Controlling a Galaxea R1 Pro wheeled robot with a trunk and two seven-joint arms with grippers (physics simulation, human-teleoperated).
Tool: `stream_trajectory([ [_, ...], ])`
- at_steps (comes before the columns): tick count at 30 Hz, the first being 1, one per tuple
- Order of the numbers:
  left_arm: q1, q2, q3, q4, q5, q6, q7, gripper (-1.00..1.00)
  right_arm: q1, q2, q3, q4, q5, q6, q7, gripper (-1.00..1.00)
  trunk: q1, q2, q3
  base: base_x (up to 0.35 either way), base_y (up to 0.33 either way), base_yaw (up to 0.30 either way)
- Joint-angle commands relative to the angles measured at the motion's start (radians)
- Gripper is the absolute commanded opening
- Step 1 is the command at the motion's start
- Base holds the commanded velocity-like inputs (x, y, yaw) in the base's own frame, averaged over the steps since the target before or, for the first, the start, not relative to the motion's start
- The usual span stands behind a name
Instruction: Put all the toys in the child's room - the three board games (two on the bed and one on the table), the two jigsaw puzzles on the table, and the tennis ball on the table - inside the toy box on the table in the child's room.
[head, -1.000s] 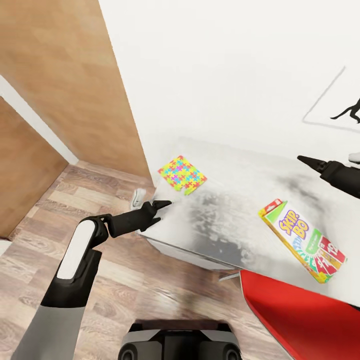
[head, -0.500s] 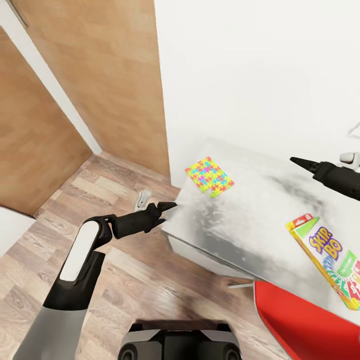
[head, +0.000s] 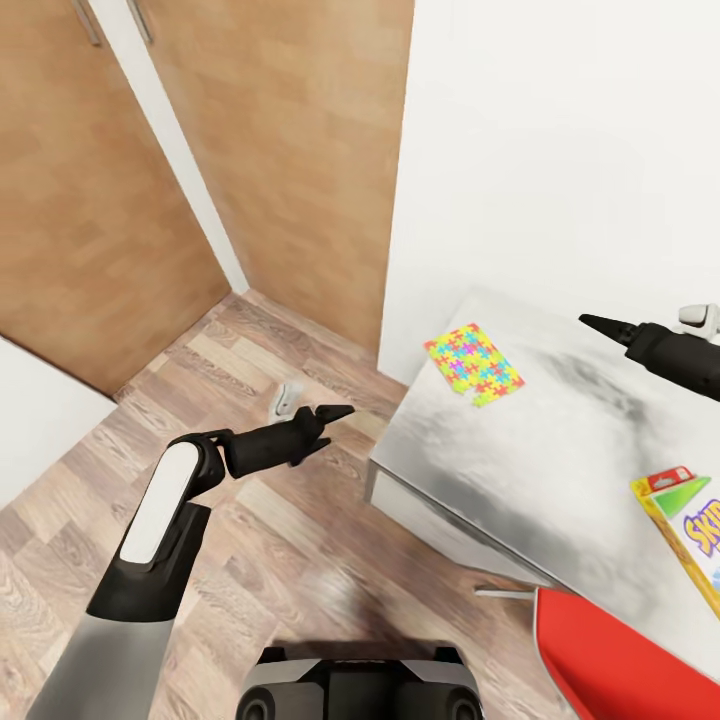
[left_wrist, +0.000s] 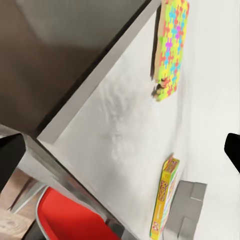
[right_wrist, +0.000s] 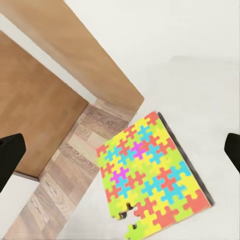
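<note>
A multicoloured jigsaw puzzle (head: 473, 364) lies flat near the far left corner of the silvery table (head: 520, 450); the right wrist view has the jigsaw puzzle (right_wrist: 150, 175) close below. A Skip-Bo board game (head: 690, 525) lies at the head view's right edge, partly cut off, and the Skip-Bo box (left_wrist: 164, 197) also appears in the left wrist view. My left gripper (head: 330, 420) hangs open over the wooden floor, left of the table corner. Above the table, right of the puzzle, my right gripper (head: 600, 325) is open and holds nothing.
A red chair (head: 630, 660) stands at the table's near side, bottom right. Wooden doors (head: 130, 180) and a white wall (head: 560, 130) close off the back. The small grey object (head: 288, 398) by the left gripper is part of my wrist.
The head view has swung left: table, puzzle and Skip-Bo box slid right in the picture, and more door and floor appear. Both arms keep their pose; the left gripper is now off the table corner.
</note>
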Motion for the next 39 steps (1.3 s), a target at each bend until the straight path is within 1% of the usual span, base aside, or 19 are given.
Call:
stream_trajectory([
  [1,-0.001,-0.001,0.0,0.0,0.01,0.002,0.01,1.0,-0.001,0.0,-0.002,0.0,0.009,0.004,0.01,1.0,0.001,-0.002,-0.001,0.0,0.0,0.3],
  [6,-0.002,-0.003,-0.002,0.002,0.01,0.0,0.01,1.0,0.003,-0.002,-0.001,0.0,0.009,0.004,0.01,1.0,0.001,-0.002,-0.001,0.0,0.0,0.299],
  [13,-0.004,-0.018,-0.005,0.004,0.009,-0.001,0.011,1.0,0.009,-0.004,0.002,0.0,0.009,0.004,0.01,1.0,0.001,-0.002,0.002,0.0,0.0,0.287],
  [21,-0.004,-0.026,-0.005,0.006,0.008,-0.002,0.012,1.0,0.008,-0.012,-0.001,0.0,0.011,0.004,0.01,1.0,0.001,-0.002,0.008,0.0,0.0,0.263],
  [31,-0.003,-0.027,-0.005,0.007,0.006,-0.002,0.012,1.0,0.007,-0.014,-0.001,0.0,0.014,0.004,0.009,1.0,0.001,-0.002,0.018,0.0,0.0,0.239],
  [39,-0.003,-0.027,-0.004,0.008,0.005,-0.003,0.013,1.0,0.006,-0.008,0.002,0.0,0.014,0.004,0.009,1.0,0.001,-0.002,0.027,0.0,0.0,0.23],
])
